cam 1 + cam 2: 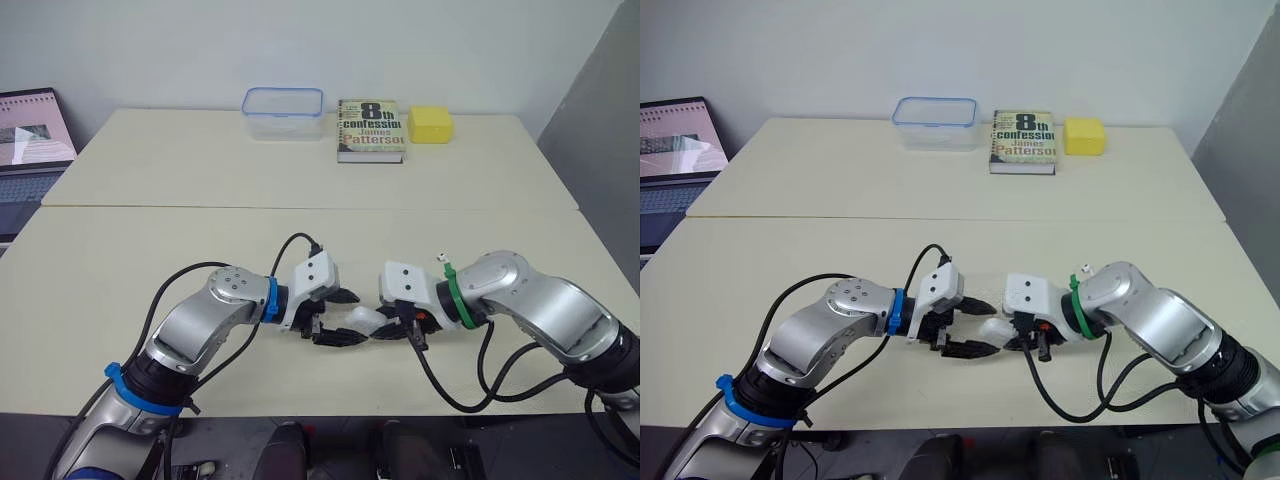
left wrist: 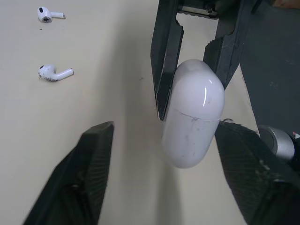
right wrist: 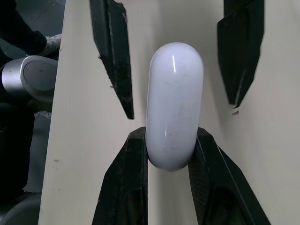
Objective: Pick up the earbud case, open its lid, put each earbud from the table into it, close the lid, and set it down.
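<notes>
Left wrist view caught two earbuds (image 2: 55, 72) (image 2: 49, 14) on the table (image 2: 108, 51); right wrist view showed the right gripper (image 3: 171, 140) clamping the earbud case (image 3: 173, 98), left gripper (image 2: 161, 131) spread wide.

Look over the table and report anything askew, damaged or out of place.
Nothing stands out. The earbud case, lid shut, sits clamped in the right gripper, and the left gripper is open on either side of it. An earbud and a second earbud lie loose on the table, as the task expects.
</notes>
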Available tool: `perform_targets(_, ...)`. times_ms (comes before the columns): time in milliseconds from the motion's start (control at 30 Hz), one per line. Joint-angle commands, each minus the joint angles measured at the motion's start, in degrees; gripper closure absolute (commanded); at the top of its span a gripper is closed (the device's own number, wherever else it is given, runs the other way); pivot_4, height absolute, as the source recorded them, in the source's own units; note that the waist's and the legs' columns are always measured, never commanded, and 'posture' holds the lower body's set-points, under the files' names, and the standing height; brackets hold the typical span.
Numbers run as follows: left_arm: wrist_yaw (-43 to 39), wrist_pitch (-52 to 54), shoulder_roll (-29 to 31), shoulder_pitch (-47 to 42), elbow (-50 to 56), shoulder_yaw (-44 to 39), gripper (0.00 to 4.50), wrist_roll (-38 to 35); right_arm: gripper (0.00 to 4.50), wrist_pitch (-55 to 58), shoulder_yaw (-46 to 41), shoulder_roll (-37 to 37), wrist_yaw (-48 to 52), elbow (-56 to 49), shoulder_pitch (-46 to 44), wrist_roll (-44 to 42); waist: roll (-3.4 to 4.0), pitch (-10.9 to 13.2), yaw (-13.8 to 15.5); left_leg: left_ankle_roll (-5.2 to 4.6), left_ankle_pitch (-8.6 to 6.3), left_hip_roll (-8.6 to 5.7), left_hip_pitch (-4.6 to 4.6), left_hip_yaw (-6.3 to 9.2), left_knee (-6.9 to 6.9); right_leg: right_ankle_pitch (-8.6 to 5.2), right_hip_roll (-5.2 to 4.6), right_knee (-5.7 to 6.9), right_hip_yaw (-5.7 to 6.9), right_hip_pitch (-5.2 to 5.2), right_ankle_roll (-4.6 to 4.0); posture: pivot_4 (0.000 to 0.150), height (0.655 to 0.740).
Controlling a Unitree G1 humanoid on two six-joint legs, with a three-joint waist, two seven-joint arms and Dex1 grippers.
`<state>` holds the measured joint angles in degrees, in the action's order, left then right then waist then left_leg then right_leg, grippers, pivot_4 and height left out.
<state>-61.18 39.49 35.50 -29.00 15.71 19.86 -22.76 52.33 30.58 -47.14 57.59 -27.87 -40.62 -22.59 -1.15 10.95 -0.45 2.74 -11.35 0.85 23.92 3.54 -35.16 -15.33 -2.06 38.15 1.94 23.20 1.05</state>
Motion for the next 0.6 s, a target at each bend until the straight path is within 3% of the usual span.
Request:
perform_targets(33, -0.92, -0.77, -0.42, -0.11, 1.27, 0.19, 2.16, -0.30, 3.75, 0.10, -2.01, 0.34, 0.90, -2.54, -1.15, -0.18, 0.00, 0.00, 0.00, 0.00, 0.00, 0.00, 0.00, 0.00, 0.00, 0.00, 0.00, 0.00, 0.00, 0.00, 0.00, 0.150, 0.7400)
perform_targets(200, -0.28, -0.94, -1.51, -0.20, 0.90, 0.03, 3.72, 0.07, 3.75, -0.64, -1.86, 0.37, 1.40, -3.00, -0.51, 0.29, 0.00, 0.00, 0.02, 0.00, 0.00, -0.01, 0.00, 0.00, -0.04, 0.00, -0.01, 0.02, -0.01, -0.01, 0.00, 0.150, 0.7400)
perform_targets(600, -0.99, -1.23, -1.85, 0.62, 1.28, -0.55, 3.72, -0.44, 3.75, -2.53, -1.49, -0.17, 2.75, -3.55, 1.59, 2.27, 0.00, 0.00, 0.01, 0.00, 0.00, -0.01, -0.03, -0.01, -0.17, 0.00, -0.01, 0.22, -0.04, -0.01, 0.00, 0.150, 0.7400)
